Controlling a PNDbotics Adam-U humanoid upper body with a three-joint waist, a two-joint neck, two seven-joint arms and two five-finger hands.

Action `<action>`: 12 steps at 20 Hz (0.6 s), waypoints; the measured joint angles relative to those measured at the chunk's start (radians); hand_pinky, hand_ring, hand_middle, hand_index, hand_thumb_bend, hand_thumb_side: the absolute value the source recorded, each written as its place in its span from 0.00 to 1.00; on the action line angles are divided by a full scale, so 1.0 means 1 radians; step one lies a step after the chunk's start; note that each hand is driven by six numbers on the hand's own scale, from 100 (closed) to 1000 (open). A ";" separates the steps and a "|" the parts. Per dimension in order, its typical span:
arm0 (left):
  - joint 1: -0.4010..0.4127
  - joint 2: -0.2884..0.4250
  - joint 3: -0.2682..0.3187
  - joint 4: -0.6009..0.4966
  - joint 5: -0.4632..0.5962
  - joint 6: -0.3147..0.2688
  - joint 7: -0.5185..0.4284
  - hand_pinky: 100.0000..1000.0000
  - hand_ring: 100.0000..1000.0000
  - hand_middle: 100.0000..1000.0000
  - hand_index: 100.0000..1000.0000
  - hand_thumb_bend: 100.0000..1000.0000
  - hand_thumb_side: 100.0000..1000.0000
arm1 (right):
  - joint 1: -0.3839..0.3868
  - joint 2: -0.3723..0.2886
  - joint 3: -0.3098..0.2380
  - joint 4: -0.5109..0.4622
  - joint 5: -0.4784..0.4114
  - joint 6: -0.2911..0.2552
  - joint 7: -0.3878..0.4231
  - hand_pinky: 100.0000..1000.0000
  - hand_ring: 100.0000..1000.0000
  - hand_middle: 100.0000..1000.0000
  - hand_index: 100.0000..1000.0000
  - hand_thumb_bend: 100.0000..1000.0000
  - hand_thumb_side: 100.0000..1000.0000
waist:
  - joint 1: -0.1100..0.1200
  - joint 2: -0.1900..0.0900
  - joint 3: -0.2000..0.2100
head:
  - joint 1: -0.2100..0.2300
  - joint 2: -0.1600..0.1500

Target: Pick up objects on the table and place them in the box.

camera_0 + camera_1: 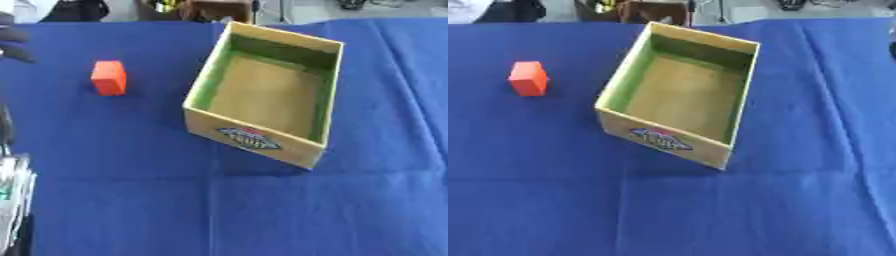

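Observation:
An orange-red block (108,77) stands on the blue cloth, left of the box and apart from it. The cardboard box (251,138) sits open at the middle, turned askew, with green inner walls, a printed label on its near wall and nothing visible inside. At the far upper left edge of the left eye view a dark blurred shape is my left hand (9,41), well left of the block and above its level. A bit of my right hand shows at the upper right edge of the right eye view.
A blue cloth (710,210) covers the table, with open cloth in front of and right of the box. My left arm's silver and black links (12,195) run along the lower left edge. Dark clutter lies beyond the far edge.

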 measured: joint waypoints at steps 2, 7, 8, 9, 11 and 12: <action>0.000 0.000 0.000 0.000 0.000 0.000 -0.002 0.37 0.53 0.58 0.76 0.00 0.81 | 0.000 0.002 0.000 0.000 0.000 0.000 0.000 0.72 0.62 0.58 0.76 0.00 0.57 | 0.000 0.001 0.000 | 0.000 -0.002; -0.029 0.119 0.000 0.000 -0.032 0.039 -0.016 0.40 0.61 0.67 0.85 0.00 0.82 | 0.007 0.001 0.000 0.000 -0.001 -0.003 0.005 0.72 0.62 0.58 0.76 0.00 0.57 | 0.009 0.000 -0.001 | 0.001 0.000; -0.040 0.158 0.000 0.000 -0.045 0.057 -0.025 0.40 0.61 0.68 0.85 0.00 0.81 | 0.008 0.001 0.000 0.000 -0.001 -0.003 0.006 0.72 0.62 0.58 0.76 0.00 0.57 | 0.012 -0.002 -0.003 | 0.001 0.002; -0.054 0.197 0.000 0.000 -0.061 0.077 -0.039 0.40 0.62 0.69 0.86 0.00 0.81 | 0.008 0.001 0.000 0.000 -0.002 -0.002 0.007 0.72 0.62 0.58 0.76 0.00 0.57 | 0.014 -0.003 -0.005 | 0.001 0.003; -0.073 0.278 0.000 0.000 -0.098 0.120 -0.076 0.41 0.64 0.70 0.87 0.00 0.82 | 0.008 0.001 0.000 0.000 -0.003 -0.002 0.009 0.72 0.62 0.58 0.76 0.00 0.57 | 0.015 -0.003 -0.009 | 0.000 0.004; -0.081 0.315 -0.002 0.000 -0.116 0.142 -0.098 0.42 0.65 0.71 0.87 0.00 0.81 | 0.009 0.001 0.000 0.000 -0.003 -0.002 0.011 0.72 0.62 0.58 0.76 0.00 0.57 | 0.015 -0.003 -0.011 | 0.000 0.007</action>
